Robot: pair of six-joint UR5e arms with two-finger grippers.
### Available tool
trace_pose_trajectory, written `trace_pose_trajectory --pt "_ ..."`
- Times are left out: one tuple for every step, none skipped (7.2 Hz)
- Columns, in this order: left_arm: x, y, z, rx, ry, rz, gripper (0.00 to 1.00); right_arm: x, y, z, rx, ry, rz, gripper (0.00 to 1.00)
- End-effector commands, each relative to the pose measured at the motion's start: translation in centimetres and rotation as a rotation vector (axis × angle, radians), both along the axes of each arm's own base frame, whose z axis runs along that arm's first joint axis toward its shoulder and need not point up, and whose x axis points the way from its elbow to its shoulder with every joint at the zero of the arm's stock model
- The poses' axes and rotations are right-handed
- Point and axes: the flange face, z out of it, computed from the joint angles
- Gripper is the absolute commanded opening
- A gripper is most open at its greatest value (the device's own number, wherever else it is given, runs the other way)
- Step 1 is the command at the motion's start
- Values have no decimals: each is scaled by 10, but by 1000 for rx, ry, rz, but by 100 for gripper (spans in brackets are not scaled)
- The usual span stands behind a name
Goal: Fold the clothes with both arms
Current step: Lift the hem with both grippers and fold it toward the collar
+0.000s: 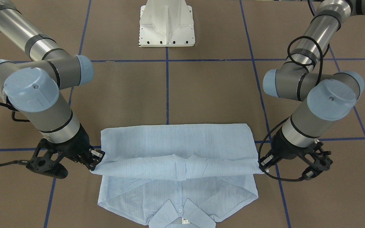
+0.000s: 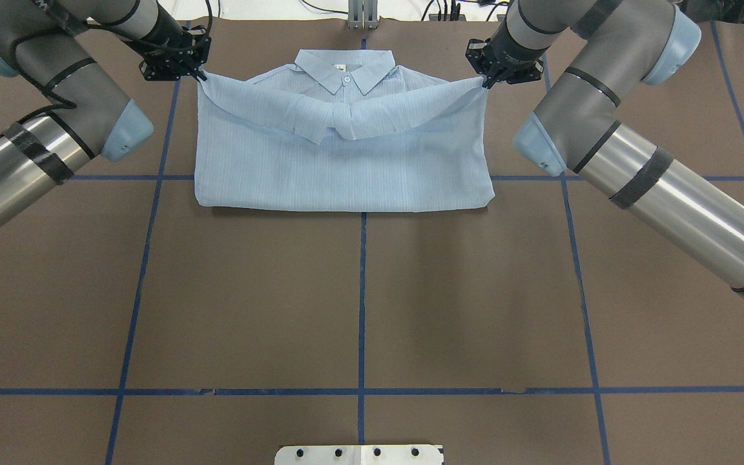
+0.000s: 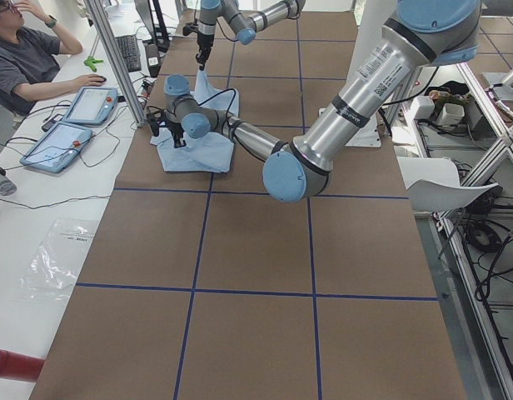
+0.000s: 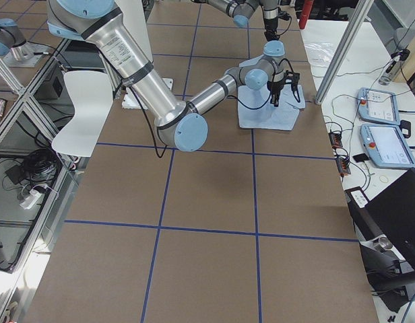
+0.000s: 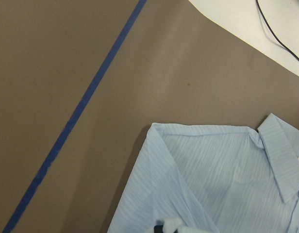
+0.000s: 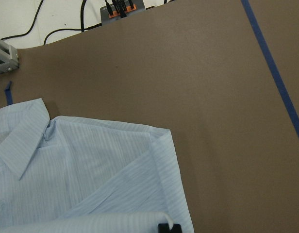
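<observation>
"Overhead exterior says it plainest: the shirt [image 2: 346,168] lies flat on the counter [image 2: 249,290] toward its far side, collar [image 2: 346,70] pointing away from the robot. Which step are they on?"

"A crosswise fold, I'd judge. The lower part is doubled up toward the collar, and each arm has a corner of that upper layer. The left pincer [image 2: 201,72] is closed on one corner and the right pincer [image 2: 485,81] on the other (both pinched tight, nothing wide about them). The lifted edge between them sags in the middle."

"So what next?"

"Carry both corners on toward the collar at the same pace and hold the edge stretched so the sag doesn't crease. Then lower and let go together. Thin crinkly stuff like that would likely slip askew if one side led."

"Anything you can't make out?"

"The sleeves. I see none, so they may be tucked under, but I cannot tell. The front-facing view cuts the collar off at its bottom edge. Each wrist view shows only a sliver of its own pincer, and the two side views have it all too small to judge."
</observation>
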Motion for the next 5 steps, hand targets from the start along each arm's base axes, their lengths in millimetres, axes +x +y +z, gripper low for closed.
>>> trace_pose_trajectory --pt "12 -6 21 -11 12 -12 0 -23 -28 14 8 0 -5 0" --pt "17 -4 18 -7 16 -5 0 -34 -35 23 1 11 -9 0" --pt "27 2 16 4 25 10 0 -36 -34 24 6 6 -13 0" --pt "28 3 18 8 24 11 35 -39 -32 24 10 5 -15 0" --pt "28 4 20 8 22 15 93 -48 -26 26 19 8 -24 99"
